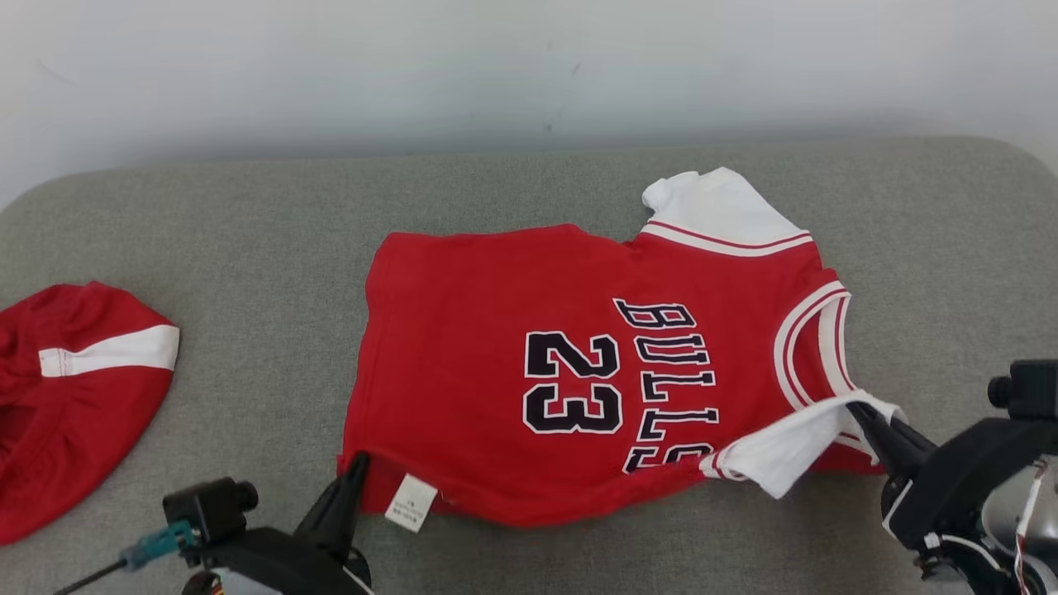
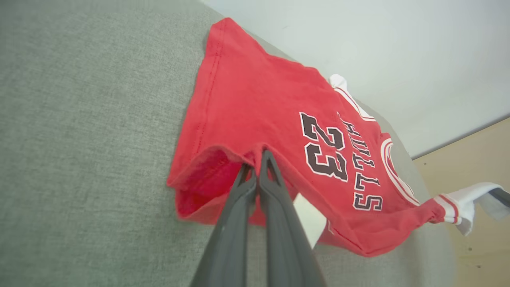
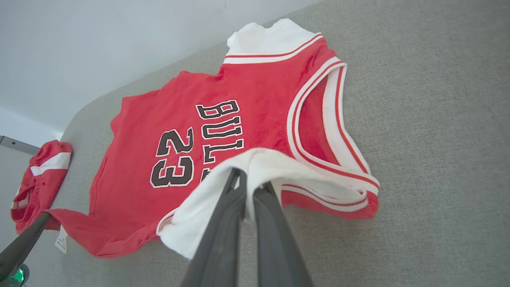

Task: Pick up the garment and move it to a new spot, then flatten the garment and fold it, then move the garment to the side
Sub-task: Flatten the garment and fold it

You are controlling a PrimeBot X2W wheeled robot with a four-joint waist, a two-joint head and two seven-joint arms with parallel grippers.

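At lower left, the left gripper is pinched on the hem of the red jersey, which is laid out mid-frame. At lower right, the right gripper, angled up-left, is clamped on its white sleeve.

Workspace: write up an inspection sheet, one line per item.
Surface: grey fabric cushion, flat.
Job's things: red jersey spread print up, near edge raised at both grips.
Clutter: second red garment with a white band, at the left edge, apart from the jersey.
Grippers: left gripper shut on the jersey's near hem corner; right gripper shut on its near white sleeve.
Cables: teal plug with a dark lead by the left arm; thin wires on the right arm.
Surroundings: pale wall behind; wood-tone floor beyond the cushion.
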